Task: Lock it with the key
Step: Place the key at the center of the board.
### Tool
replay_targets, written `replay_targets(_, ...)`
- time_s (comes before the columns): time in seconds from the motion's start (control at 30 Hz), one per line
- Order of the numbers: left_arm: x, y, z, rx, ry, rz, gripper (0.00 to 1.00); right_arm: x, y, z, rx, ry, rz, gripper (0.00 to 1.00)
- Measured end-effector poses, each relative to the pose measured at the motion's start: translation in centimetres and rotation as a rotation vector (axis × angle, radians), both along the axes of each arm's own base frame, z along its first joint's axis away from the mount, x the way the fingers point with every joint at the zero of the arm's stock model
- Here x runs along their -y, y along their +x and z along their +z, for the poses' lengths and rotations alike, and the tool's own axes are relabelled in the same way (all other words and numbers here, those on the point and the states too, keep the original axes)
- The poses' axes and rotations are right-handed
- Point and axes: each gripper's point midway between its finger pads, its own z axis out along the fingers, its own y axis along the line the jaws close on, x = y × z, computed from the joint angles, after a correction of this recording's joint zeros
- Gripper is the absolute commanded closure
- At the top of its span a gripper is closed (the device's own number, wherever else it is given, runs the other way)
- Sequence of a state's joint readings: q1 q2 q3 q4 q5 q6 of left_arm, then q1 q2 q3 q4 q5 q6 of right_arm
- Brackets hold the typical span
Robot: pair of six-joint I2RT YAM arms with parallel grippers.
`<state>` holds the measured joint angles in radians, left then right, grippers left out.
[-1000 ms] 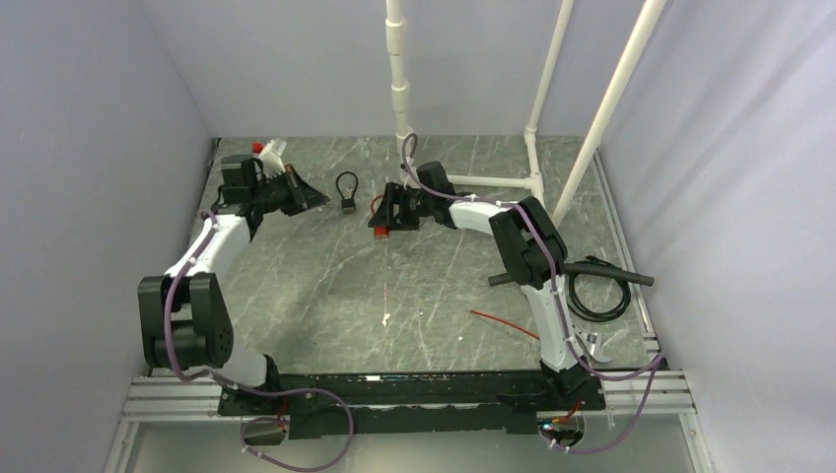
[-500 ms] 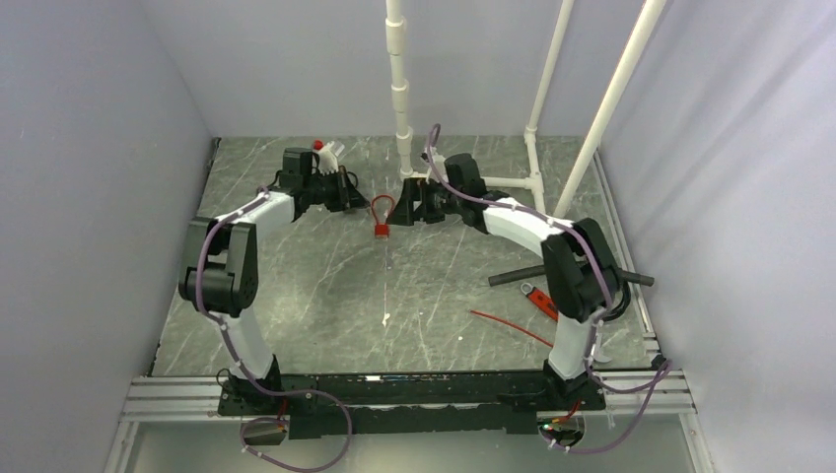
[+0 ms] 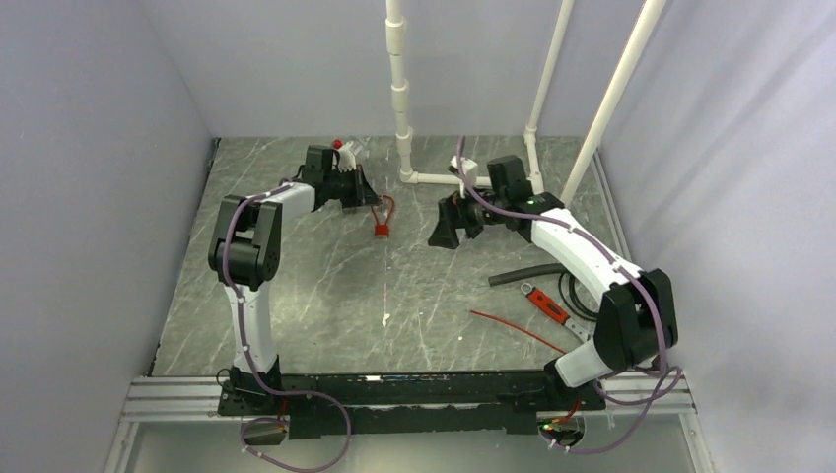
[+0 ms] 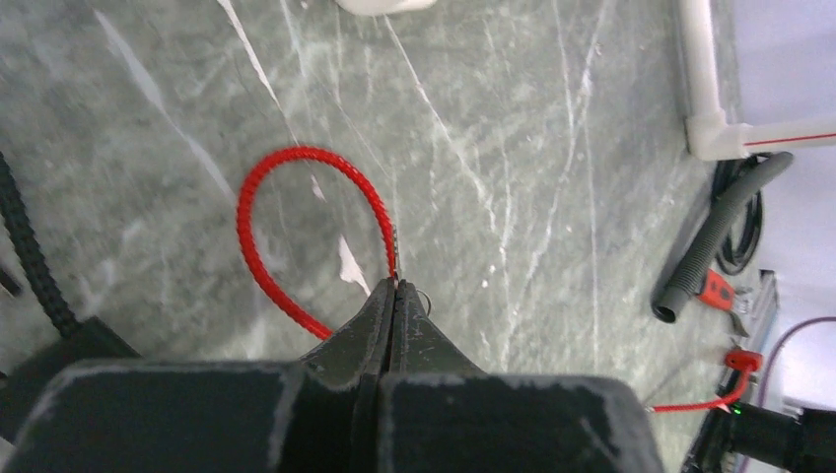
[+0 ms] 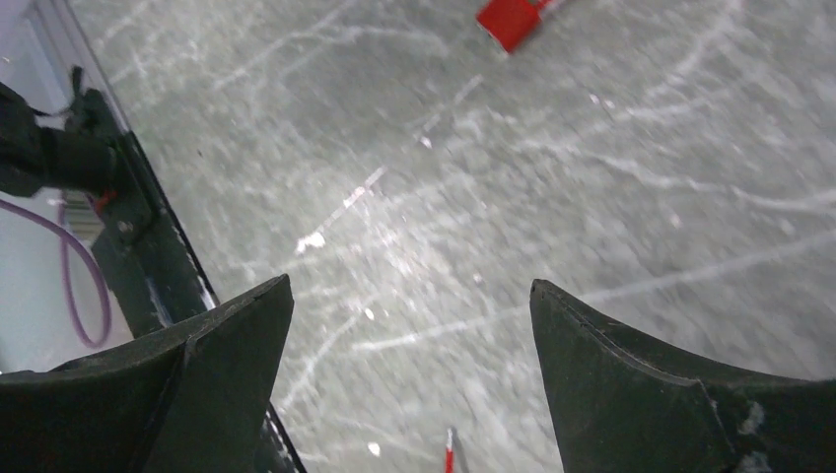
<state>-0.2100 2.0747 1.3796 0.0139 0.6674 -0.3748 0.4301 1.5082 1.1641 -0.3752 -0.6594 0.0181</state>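
Seemingly the left tool [image 4: 392, 288] pinches a slippery key [image 4: 394, 253] beside the light padlock [image 3: 380, 231], best held by its rigid body, not its floppy cable [image 4: 296, 156]; the right tool [image 5: 411, 288] gapes wide.

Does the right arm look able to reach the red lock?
Probably yes. The right hand is open, just right of the lock, bare table between them. The left hand, shut on what looks like the key, is at the loop on the other side.
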Motion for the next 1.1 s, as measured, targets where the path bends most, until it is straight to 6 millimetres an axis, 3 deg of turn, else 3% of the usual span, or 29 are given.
replay_targets(0.33, 1.1, 1.5, -2.5, -0.005, 0.090, 0.010, 0.95, 7.2, -3.0, -1.4, 0.032, -0.193, -0.025, 0.09)
replay_targets(0.8, 0.7, 0.7, -3.2, -0.062, 0.155, 0.016, 0.47, 15.8, -4.8, -5.7, 0.013, -0.465, -0.128, 0.13)
replay_targets(0.93, 0.7, 0.3, -0.7, -0.027, 0.144, 0.006, 0.30, 17.8, -5.8, -7.2, 0.002, -0.530, -0.142, 0.16)
replay_targets(1.1, 1.2, -0.1, 7.1, 0.128, 0.086, -0.027, 0.23, 20.0, -7.2, -9.2, -0.015, -0.607, -0.135, 0.23)
